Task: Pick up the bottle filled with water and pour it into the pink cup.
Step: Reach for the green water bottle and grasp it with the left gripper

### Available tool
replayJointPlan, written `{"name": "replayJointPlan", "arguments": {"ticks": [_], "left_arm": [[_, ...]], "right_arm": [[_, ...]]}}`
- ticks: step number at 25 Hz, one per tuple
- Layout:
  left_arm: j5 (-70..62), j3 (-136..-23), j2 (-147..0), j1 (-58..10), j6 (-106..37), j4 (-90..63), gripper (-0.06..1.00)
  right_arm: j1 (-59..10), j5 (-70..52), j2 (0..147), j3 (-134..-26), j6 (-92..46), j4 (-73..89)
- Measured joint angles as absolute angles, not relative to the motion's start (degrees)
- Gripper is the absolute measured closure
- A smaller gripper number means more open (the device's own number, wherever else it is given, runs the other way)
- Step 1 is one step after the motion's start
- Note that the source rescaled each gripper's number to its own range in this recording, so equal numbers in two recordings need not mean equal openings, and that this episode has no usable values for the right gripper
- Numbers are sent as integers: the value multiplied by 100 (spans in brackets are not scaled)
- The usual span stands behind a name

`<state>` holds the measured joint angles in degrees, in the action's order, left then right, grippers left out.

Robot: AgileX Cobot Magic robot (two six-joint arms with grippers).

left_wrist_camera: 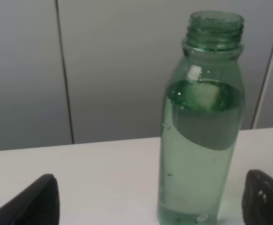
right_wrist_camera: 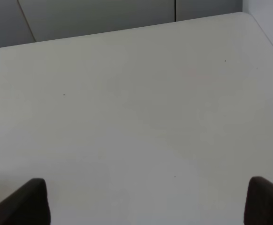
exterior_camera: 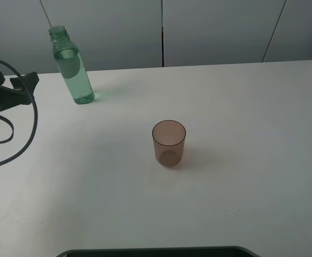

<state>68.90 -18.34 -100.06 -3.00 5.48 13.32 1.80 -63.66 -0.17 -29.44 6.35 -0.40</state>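
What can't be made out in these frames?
Right gripper: only fingertips, cut by the right wrist frame edge; absent from exterior view.
Left gripper: left wrist shows fingertips only; exterior edge crops it.
Bottle: base cropped in left wrist view.
Cup: contents too small to judge, exterior only.

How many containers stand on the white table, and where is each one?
2. The bottle stands at the far left of the table; the pink cup stands near the middle. Nothing seems hidden.
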Motion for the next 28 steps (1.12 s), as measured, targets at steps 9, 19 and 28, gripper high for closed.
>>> {"name": "replayJointPlan", "arguments": {"ticks": [9,19,28], "left_arm": [[6905,-2691,-10852,-300,561,1871,-5],[6919,-3504,-11526,-300,561,2521,-5],[6933,-4103,-12120,-300,739,2713,-5]], "right_arm": [[180,-6366,-17,-2944,635,-40],[180,-6366,-17,-2944,635,-40],[180,-6366,-17,-2944,635,-40]]}}
